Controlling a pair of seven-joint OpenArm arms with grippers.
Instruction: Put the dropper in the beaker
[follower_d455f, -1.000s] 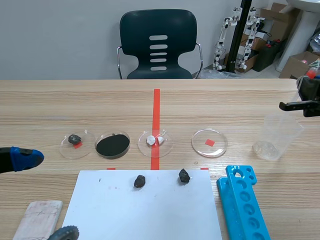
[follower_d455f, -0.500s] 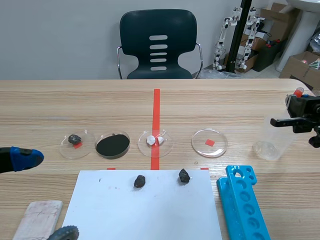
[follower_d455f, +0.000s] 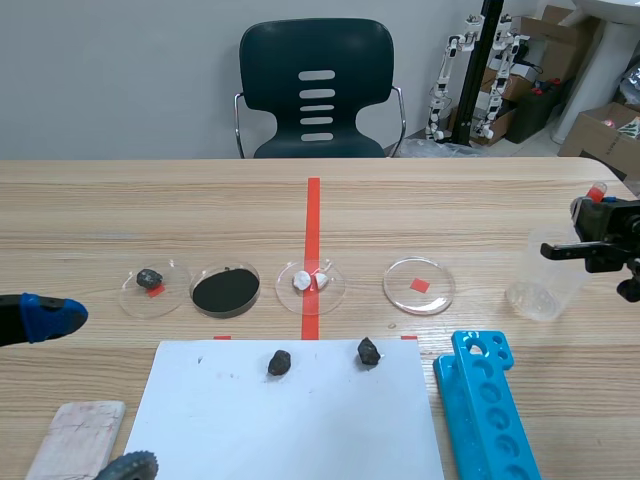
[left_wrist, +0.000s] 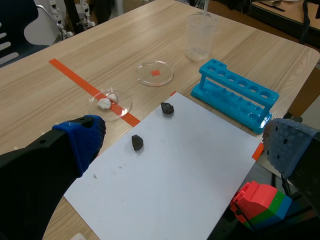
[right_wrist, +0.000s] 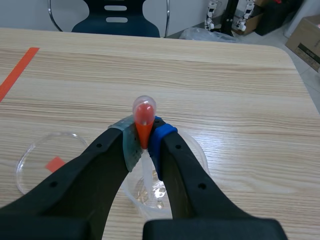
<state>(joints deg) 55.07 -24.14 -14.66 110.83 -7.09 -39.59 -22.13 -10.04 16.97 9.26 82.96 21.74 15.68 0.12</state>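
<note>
The dropper (right_wrist: 144, 120), with a red bulb and a clear tube, stands upright between the pads of my right gripper (right_wrist: 144, 142), which is shut on it. Its tube points down into the mouth of the clear plastic beaker (right_wrist: 187, 155) directly beneath. In the scene view the right gripper (follower_d455f: 598, 232) hangs over the beaker (follower_d455f: 545, 280) at the table's right side, and the dropper's red bulb (follower_d455f: 597, 190) shows above it. My left gripper (follower_d455f: 48, 317) is open and empty at the far left, well away from the beaker (left_wrist: 201, 36).
Several petri dishes (follower_d455f: 419, 286) lie in a row across the middle. A white sheet (follower_d455f: 290, 420) carries two black lumps (follower_d455f: 279, 362). A blue test-tube rack (follower_d455f: 488, 405) lies near the beaker. A whitish block (follower_d455f: 78, 440) sits at the front left. A chair (follower_d455f: 317, 90) stands behind the table.
My right gripper has come down and a little leftward with the dropper, so that it now hangs over the beaker. The left arm has stayed still.
</note>
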